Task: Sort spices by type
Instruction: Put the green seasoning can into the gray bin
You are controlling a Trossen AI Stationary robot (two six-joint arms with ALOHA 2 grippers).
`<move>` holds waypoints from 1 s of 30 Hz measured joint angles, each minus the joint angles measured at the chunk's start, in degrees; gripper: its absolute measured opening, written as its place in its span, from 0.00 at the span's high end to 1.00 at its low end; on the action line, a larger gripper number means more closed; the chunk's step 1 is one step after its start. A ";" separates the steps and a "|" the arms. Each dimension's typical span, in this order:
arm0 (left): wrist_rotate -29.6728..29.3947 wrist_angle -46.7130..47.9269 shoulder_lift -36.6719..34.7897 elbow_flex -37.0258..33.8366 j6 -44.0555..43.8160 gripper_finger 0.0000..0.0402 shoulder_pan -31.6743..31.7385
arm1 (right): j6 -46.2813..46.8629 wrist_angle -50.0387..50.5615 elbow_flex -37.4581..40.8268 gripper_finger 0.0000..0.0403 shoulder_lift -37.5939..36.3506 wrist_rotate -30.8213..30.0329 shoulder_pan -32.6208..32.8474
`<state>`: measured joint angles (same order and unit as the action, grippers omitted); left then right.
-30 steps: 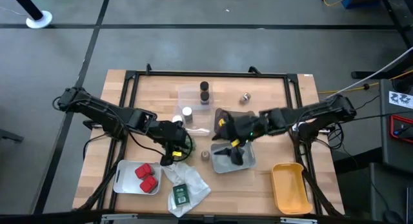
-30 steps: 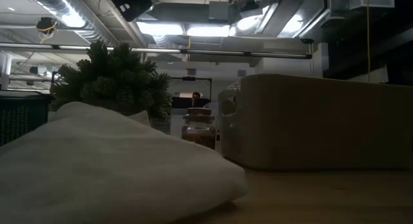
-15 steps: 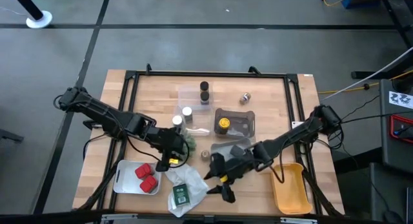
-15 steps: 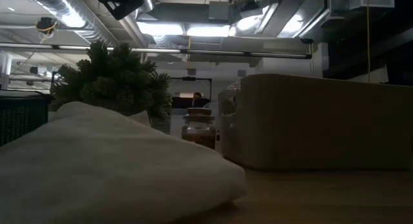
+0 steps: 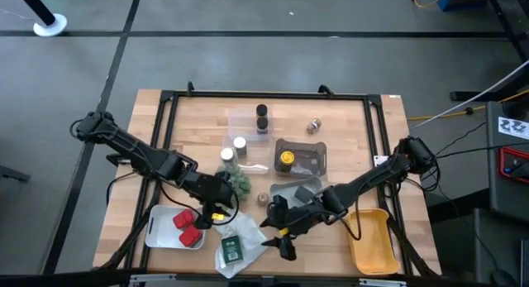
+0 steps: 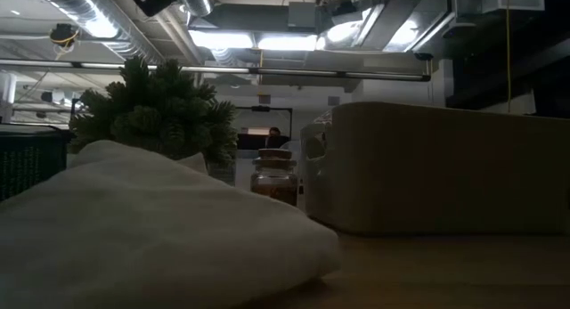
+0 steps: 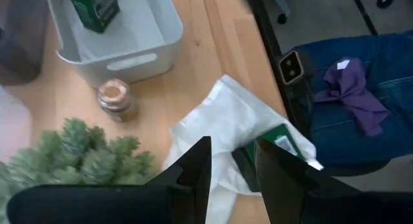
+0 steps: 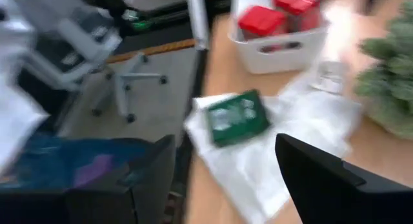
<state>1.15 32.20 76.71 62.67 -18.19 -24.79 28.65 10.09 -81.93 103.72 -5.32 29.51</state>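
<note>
The left wrist view shows the tan-capped jar [image 7: 115, 99] upright on the table between the green plant [image 7: 77, 159] and white tray [image 7: 129, 40]. The left gripper [image 7: 231, 166] stands narrowly open, the right gripper [image 8: 226, 169] wide and empty.

The table [image 5: 347, 121] is pale wood with visible grain, framed by dark matt metal rails [image 5: 264, 95]. A thin white cloth lies crumpled and matt. Two smooth matt plastic trays, white [image 5: 157, 229] and yellow [image 5: 369, 237]. Red packets [image 8: 261, 20] look smooth and slightly shiny. A glass jar [image 6: 273, 177] has a tan cork-like cap.
</note>
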 joint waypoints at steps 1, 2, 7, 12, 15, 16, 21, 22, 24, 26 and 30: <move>0.05 0.16 0.00 0.00 -0.89 0.75 -0.26 | 0.66 -0.63 0.00 0.34 0.81 -1.21 0.25; 0.07 0.18 0.00 0.00 -1.36 0.75 -0.51 | 1.20 -2.49 0.00 0.34 1.43 -2.69 0.45; -0.29 -0.36 -0.05 -0.02 -3.82 0.75 -1.51 | 1.52 -11.50 0.00 0.34 5.20 -6.07 3.05; -0.52 -3.16 1.25 -0.02 -6.18 0.75 -2.66 | 0.27 -15.35 0.04 0.37 8.99 -11.29 5.60; -0.54 -5.05 2.74 -0.02 -8.52 0.75 -3.66 | -0.56 -16.32 0.04 0.43 10.93 -13.41 6.74; -0.55 -6.07 3.23 -0.02 -9.05 0.75 -3.85 | -0.61 -16.71 0.04 0.46 11.53 -13.56 7.05; -0.55 -7.78 5.90 -0.02 -10.52 0.75 -5.04 | -0.64 -18.15 0.04 0.62 14.09 -13.67 7.37; -0.52 -8.21 6.49 -0.02 -10.56 0.75 -5.18 | -0.68 -18.80 0.04 0.65 14.58 -13.69 7.29; -0.57 -9.09 7.41 -0.02 -10.56 0.75 -5.37 | -1.07 -20.76 0.04 0.71 15.60 -13.70 7.22; -0.55 -9.51 8.39 -0.02 -10.56 0.75 -5.38 | -3.00 -23.86 0.04 0.77 16.76 -13.75 7.08; -0.55 -8.83 9.52 -0.02 -12.19 0.75 -5.36 | -5.36 -29.54 0.04 0.88 19.21 -13.06 6.63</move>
<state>0.60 23.36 86.22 62.65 -30.38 -30.15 23.29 -19.46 -81.89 122.93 -18.38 36.14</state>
